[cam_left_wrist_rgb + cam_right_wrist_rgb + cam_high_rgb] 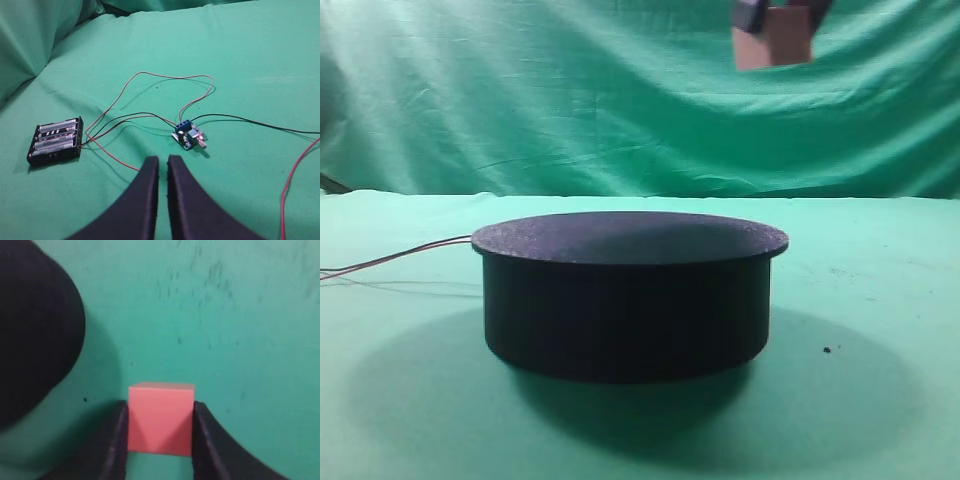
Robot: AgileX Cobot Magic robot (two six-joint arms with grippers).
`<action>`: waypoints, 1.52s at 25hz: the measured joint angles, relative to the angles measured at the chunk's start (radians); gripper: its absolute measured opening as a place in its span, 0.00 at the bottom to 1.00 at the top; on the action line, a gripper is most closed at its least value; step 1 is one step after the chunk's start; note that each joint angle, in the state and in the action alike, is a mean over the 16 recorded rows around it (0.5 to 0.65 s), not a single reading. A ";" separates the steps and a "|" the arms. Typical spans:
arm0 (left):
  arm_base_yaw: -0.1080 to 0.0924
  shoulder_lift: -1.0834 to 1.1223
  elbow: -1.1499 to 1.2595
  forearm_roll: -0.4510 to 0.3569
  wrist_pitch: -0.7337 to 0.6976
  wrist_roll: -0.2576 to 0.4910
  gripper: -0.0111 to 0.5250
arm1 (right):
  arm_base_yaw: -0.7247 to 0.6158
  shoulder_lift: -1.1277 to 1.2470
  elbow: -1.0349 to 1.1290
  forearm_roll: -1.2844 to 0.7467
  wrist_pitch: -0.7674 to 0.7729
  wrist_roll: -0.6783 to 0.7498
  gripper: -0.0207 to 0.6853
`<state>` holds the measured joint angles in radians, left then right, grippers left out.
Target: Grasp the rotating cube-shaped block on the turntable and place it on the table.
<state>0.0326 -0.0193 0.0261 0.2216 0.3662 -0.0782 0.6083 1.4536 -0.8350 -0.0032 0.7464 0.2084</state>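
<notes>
Halfway there; my right gripper (pixel 161 427) is clamped on the cube-shaped block (pixel 160 417), clear of the turntable (pixel 625 295); left gripper (pixel 162 165) nearly closed, empty; next I lower onto the table (pixel 240 315).

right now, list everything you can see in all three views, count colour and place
cube: one, pinkish-salmon, held between the right hand's fingers, high in the air, off the turntable
turntable: one, black, middle of the table, top bare
table: one, green cloth, under everything
backdrop: one, green draped cloth, behind the table
battery holder: one, black with cells in it, on the cloth left of the left hand
circuit board: one, small, blue terminal block, on the cloth ahead of the left hand
wires: several, red and black, joining holder and board and trailing right
left hand: one, black, fingers nearly together, holding nothing
right hand: one, black, shut on the cube
</notes>
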 joint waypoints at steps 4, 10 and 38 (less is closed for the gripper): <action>0.000 0.000 0.000 0.000 0.000 0.000 0.02 | -0.004 -0.002 0.111 0.030 -0.080 0.001 0.45; 0.000 0.000 0.000 0.000 0.000 0.000 0.02 | -0.004 -0.010 0.146 0.049 -0.107 0.002 0.60; 0.000 0.000 0.000 0.000 0.000 0.000 0.02 | -0.004 -0.513 0.046 0.003 0.169 -0.037 0.03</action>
<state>0.0326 -0.0193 0.0261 0.2216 0.3662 -0.0782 0.6039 0.9409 -0.7892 -0.0006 0.9156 0.1719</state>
